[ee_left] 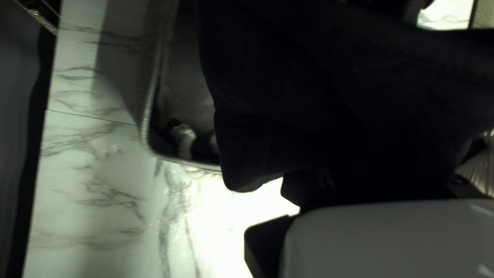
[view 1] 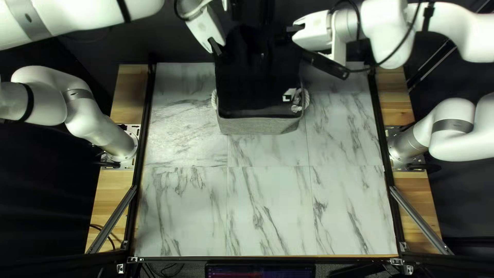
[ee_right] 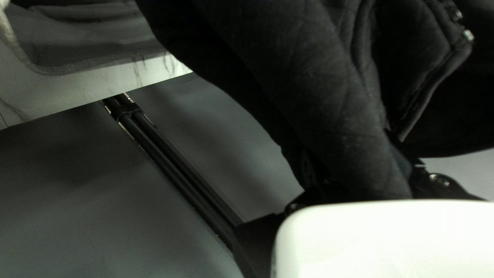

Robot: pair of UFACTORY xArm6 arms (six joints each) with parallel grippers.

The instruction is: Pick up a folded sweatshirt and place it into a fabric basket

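Note:
My left gripper (view 1: 217, 47) is at the basket's far left side and my right gripper (view 1: 295, 29) beyond its far right corner. Between them the black sweatshirt (view 1: 252, 77) hangs down into the grey fabric basket (view 1: 260, 126). In the left wrist view, the dark sweatshirt (ee_left: 309, 103) fills the grip of my left gripper (ee_left: 386, 180) and largely hides its fingers; the basket (ee_left: 150, 105) lies beneath. In the right wrist view, thick folds of the sweatshirt (ee_right: 319, 92) are pinched by my right gripper (ee_right: 360, 170), with the basket (ee_right: 72, 68) off to one side.
The basket stands on the marble-patterned table (view 1: 267, 206) near its far edge, with rope handles at both ends. A white patterned item (view 1: 291, 96) shows at its right inside. A dark metal rail (ee_right: 175, 170) runs below my right gripper, past the table edge.

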